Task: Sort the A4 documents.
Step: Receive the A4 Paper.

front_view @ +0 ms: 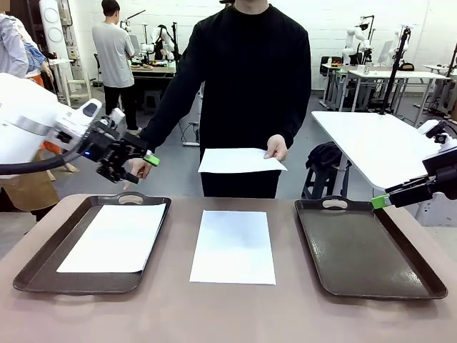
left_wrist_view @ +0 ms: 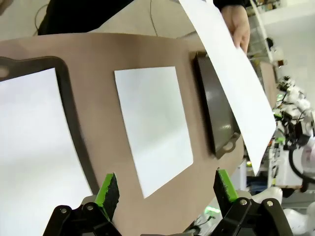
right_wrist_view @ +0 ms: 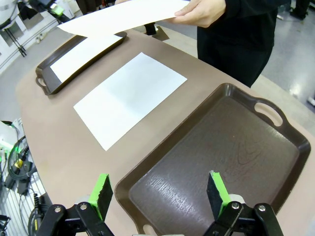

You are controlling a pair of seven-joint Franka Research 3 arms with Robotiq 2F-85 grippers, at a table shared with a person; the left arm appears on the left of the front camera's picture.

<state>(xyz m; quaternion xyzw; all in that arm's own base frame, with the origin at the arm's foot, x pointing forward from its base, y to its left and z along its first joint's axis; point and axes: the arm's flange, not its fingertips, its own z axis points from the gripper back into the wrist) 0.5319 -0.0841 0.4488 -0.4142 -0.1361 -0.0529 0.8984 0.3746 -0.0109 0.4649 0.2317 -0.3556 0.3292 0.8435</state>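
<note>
Desk of matte brown, rounded at the corners, across the lower frame of the front view. Two dark brown trays on it: left tray at lower left, carrying one white A4 sheet flat inside; right tray at lower right, bare and glossy, handle slot at its far end. Between the trays, a second A4 sheet flat on the bare desk, touching neither tray. Above the far edge at centre, a third A4 sheet in the air, pinched at its right corner by the person's hand, black sleeve above it.

At middle left of the front view, left jaws raised well above the left tray's far handle, spread wide, green pads well apart; hold nothing. At the right edge, right jaws by the right tray's far corner, likewise wide open and empty, pads spanning the tray's near rim in the right wrist view.

Behind: grey floor, white walls, white tables at upper right, another person standing at upper left.
</note>
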